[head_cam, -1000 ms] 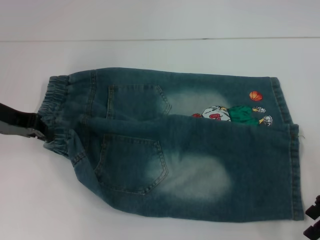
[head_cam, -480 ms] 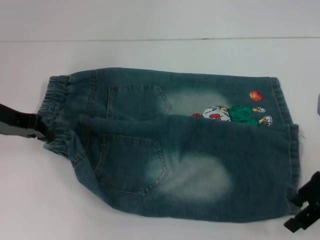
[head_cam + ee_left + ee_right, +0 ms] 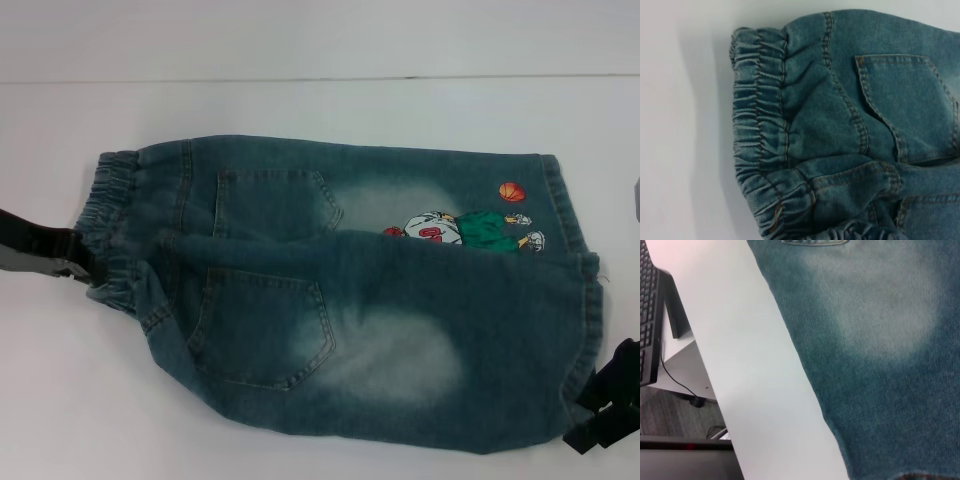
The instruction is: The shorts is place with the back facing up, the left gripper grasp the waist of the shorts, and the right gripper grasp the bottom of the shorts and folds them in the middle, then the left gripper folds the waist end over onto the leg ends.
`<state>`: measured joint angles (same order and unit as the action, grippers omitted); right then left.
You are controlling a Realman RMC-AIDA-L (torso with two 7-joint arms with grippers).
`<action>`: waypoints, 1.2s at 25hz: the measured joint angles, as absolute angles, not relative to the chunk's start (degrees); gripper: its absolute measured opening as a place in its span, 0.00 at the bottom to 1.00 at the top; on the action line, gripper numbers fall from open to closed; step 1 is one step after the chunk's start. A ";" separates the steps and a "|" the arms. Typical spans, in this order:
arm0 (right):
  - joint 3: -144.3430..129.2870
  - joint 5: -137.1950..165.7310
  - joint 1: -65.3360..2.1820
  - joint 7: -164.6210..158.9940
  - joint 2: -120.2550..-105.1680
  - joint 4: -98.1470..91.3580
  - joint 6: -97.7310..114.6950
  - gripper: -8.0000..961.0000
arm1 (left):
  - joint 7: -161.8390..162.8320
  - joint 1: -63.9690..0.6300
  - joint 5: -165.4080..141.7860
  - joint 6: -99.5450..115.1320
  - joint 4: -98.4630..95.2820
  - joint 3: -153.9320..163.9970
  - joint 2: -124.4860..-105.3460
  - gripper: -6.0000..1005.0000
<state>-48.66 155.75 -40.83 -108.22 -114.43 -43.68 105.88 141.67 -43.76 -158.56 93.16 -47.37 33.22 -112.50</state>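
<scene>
The blue denim shorts lie flat on the white table, back up, with both patch pockets showing. The gathered waist is the left end, and the left wrist view shows it close up. My left gripper sits at the waist's edge, where the band is pinched together. The leg ends lie on the right; the far leg carries the cartoon print. My right gripper touches the near leg's hem, which is bunched inward at its bottom corner. The right wrist view shows denim and the white table.
The white table extends beyond the shorts at the back and left. In the right wrist view its front edge runs beside the near leg, with a black keyboard on a desk below.
My right gripper has come up from the lower right corner to the near leg's hem, and that hem corner has been pushed inward. The left gripper and waist have stayed put.
</scene>
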 joint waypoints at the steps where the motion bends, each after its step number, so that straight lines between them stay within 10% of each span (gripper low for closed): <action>1: -48.55 155.74 -40.79 -108.16 -114.42 -43.68 105.81 0.55 | 141.67 -43.77 -158.56 93.16 -47.37 33.22 -112.50 0.05; 15: -47.33 155.41 -40.07 -106.93 -113.92 -43.68 104.82 0.13 | 141.75 -43.77 -158.45 93.16 -47.46 33.22 -112.34 0.05; 22: -29.31 151.50 -39.07 -97.15 -108.24 -36.25 106.99 0.06 | 142.20 -43.97 -158.45 93.13 -47.89 31.13 -111.54 0.05; 30: -21.19 138.79 -34.01 -94.19 -106.28 -30.88 100.29 0.06 | 142.50 -44.37 -158.15 90.61 -47.90 24.62 -110.69 0.05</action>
<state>-21.19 138.79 -34.01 -94.19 -106.28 -30.88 100.29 142.50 -44.37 -158.15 90.61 -47.90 24.62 -110.69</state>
